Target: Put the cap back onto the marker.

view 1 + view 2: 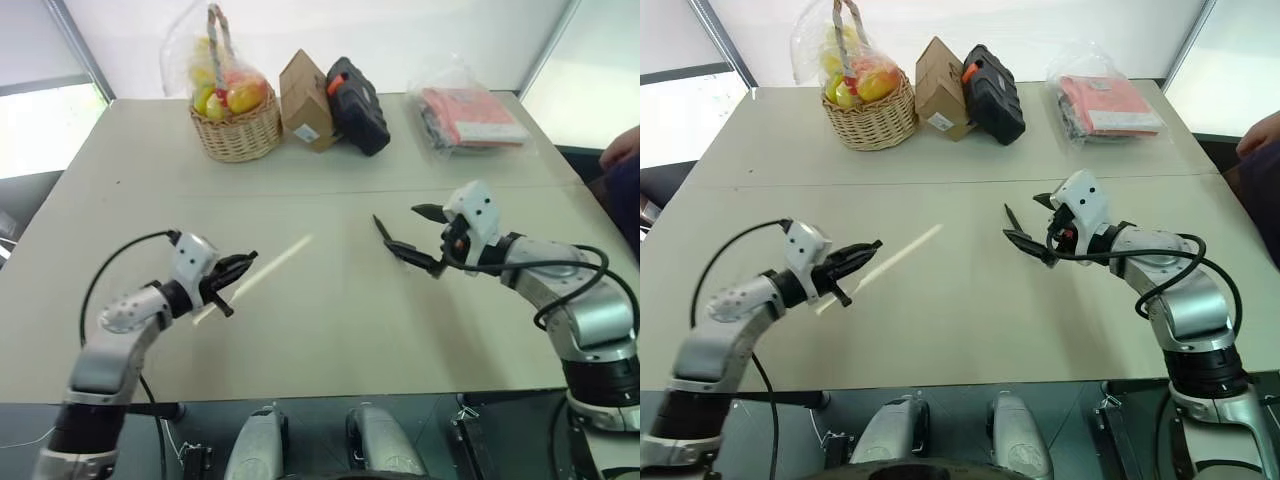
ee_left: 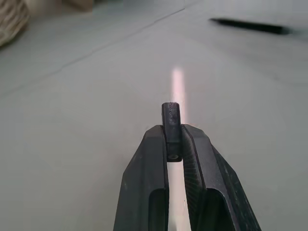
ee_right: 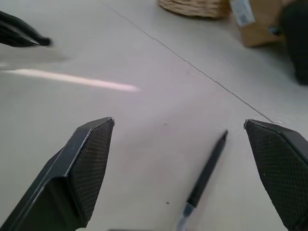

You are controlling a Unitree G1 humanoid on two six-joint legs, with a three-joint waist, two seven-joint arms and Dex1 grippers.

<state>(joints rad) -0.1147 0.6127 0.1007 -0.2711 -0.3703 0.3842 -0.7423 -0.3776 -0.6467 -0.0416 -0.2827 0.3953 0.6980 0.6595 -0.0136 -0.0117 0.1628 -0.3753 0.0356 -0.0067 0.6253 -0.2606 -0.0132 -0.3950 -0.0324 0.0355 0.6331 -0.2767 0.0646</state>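
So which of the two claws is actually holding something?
The left claw: its fingers are shut on the tiny black cap. The right claw gapes open above the marker on the table.

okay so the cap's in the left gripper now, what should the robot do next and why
Probably lower the open right gripper onto the marker and close on it. The left gripper is shut on the cap, but the marker lies loose on the table.
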